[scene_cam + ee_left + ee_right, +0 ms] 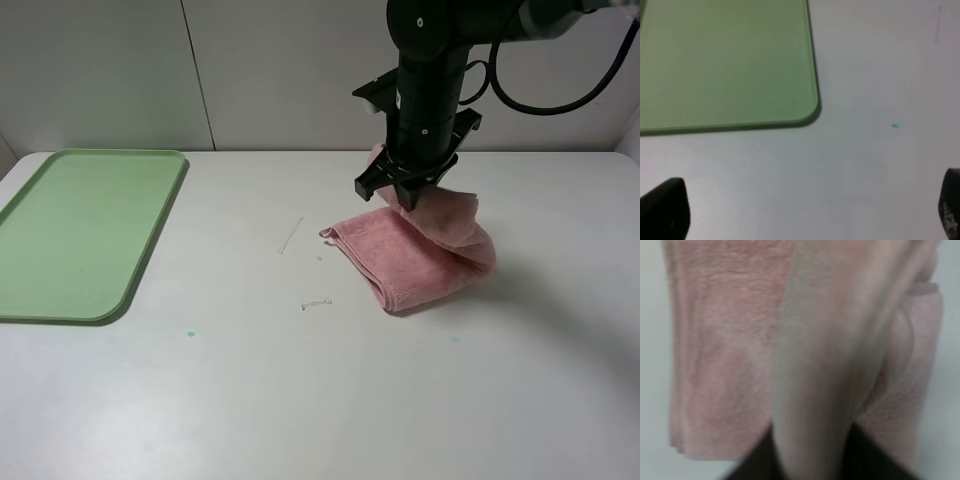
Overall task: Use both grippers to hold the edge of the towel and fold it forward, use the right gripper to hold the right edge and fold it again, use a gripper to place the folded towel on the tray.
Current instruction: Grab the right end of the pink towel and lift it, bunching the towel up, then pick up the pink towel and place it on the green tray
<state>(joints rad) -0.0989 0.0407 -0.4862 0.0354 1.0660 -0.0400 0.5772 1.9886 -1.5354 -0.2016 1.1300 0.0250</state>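
First fold looks done, second is underway. Right gripper (408, 195) is clamped on the towel (420, 265) by its right side; the lifted flap hangs just under the jaws, the rest lies on the table (250, 400) below. Left gripper (807, 209) is spread apart and grips nothing, with the tray (730, 65) corner just ahead of it. Tray holds nothing; placing not yet done.

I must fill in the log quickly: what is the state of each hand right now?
Left hand: open, holding nothing.
Right hand: closed on a raised part of the towel.
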